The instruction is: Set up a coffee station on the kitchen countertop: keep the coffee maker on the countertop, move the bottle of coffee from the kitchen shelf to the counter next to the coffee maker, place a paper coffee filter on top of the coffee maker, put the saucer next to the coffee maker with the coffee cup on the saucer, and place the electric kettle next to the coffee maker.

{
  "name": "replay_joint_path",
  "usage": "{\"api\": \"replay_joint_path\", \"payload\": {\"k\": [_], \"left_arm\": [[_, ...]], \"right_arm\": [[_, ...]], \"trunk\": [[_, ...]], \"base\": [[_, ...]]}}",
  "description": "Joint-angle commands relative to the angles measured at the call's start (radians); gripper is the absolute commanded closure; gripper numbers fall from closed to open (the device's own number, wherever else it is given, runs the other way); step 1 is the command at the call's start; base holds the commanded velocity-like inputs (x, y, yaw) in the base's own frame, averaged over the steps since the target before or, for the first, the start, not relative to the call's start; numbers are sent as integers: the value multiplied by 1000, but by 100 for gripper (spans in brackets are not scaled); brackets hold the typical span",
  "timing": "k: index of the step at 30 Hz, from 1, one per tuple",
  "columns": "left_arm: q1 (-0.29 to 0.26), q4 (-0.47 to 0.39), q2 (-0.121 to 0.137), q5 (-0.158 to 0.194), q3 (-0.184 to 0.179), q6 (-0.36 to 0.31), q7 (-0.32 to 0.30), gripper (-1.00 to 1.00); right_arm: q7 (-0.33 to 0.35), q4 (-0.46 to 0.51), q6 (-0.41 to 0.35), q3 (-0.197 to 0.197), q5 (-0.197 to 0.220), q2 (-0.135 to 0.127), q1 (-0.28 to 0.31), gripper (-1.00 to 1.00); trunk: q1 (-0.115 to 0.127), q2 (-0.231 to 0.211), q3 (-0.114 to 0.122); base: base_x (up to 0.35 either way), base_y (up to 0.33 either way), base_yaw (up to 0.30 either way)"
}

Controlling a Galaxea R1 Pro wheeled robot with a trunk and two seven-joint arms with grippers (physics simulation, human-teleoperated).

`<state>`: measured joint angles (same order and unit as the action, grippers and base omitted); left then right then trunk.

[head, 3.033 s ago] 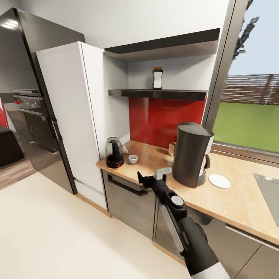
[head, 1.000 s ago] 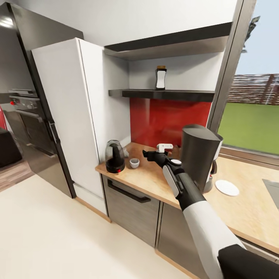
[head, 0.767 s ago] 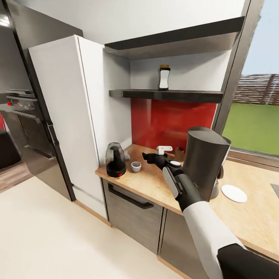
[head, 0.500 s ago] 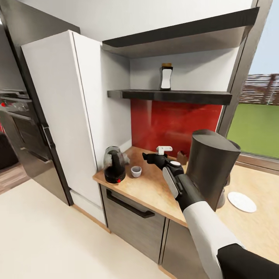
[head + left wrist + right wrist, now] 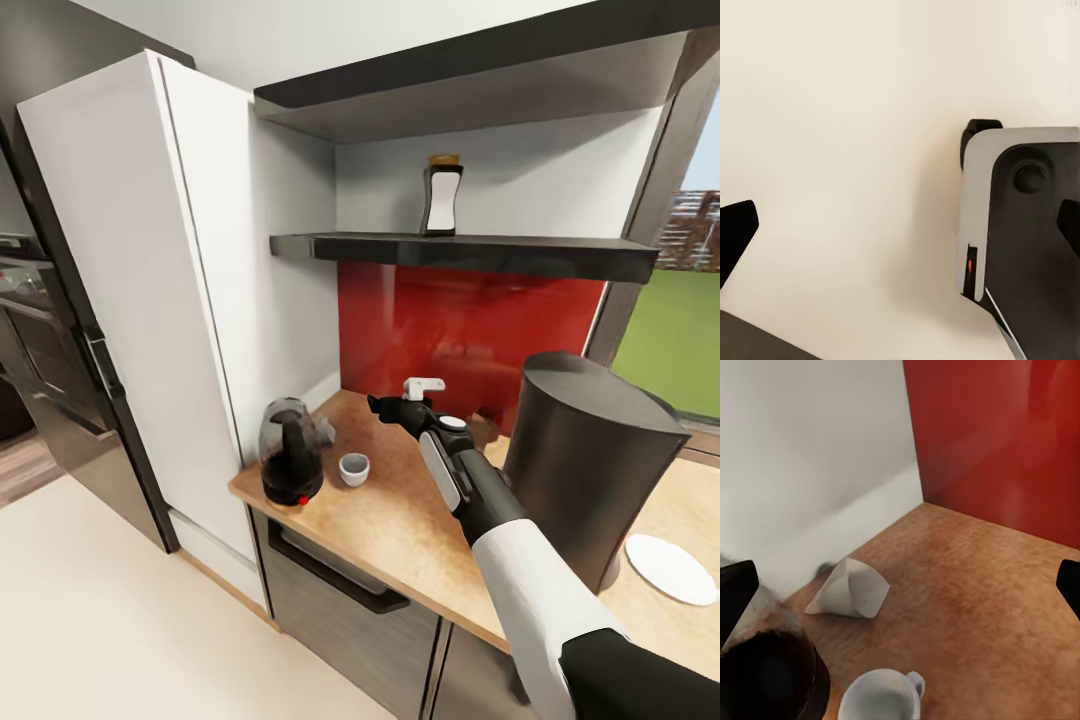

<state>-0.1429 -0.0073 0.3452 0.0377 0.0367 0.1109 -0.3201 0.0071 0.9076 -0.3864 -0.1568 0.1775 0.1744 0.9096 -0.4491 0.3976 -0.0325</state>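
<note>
Bare countertop [image 5: 975, 607] lies between the right gripper's [image 5: 392, 407] parted fingers; paper coffee filter [image 5: 851, 589] lies flat, tip toward the white wall; left gripper [image 5: 900, 225] spread.

Head cam is set high, aimed fwd & down over the countertop [image 5: 400, 520] corner, w/ the kitchen shelf [image 5: 460, 250] above. Right wrist cam is held close over the countertop [image 5: 975, 607], faced toward the red wall corner. Shared by both views: paper coffee filter [image 5: 851, 589] [image 5: 324, 428], coffee cup [image 5: 879, 699] [image 5: 353, 468], electric kettle [image 5: 765, 679] [image 5: 290, 460]. Left wrist cam is pointed down at pale floor [image 5: 847, 150] beside the robot's base [image 5: 1020, 225].
</note>
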Motion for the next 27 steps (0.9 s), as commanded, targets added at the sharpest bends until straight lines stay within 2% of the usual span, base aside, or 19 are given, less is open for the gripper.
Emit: {"api": "replay_joint_path", "payload": {"k": [1, 13, 19, 27], "left_arm": [[-1, 1, 0, 4, 3, 1, -5, -100], [0, 1, 1, 4, 4, 1, -5, -100], [0, 1, 1, 4, 5, 1, -5, -100], [0, 1, 1, 4, 5, 1, -5, -100]], "right_arm": [[1, 1, -5, 0, 4, 0, 1, -100], [-1, 1, -5, 0, 2, 0, 0, -100], [-1, 1, -5, 2, 3, 0, 0, -100], [-1, 1, -5, 1, 3, 0, -1, -100]], "trunk": [[-1, 2, -2], [-1, 2, -2], [-1, 2, -2], [-1, 2, -2]], "base": [[95, 56, 0], [12, 10, 0], [115, 158, -3], [27, 26, -229]]}}
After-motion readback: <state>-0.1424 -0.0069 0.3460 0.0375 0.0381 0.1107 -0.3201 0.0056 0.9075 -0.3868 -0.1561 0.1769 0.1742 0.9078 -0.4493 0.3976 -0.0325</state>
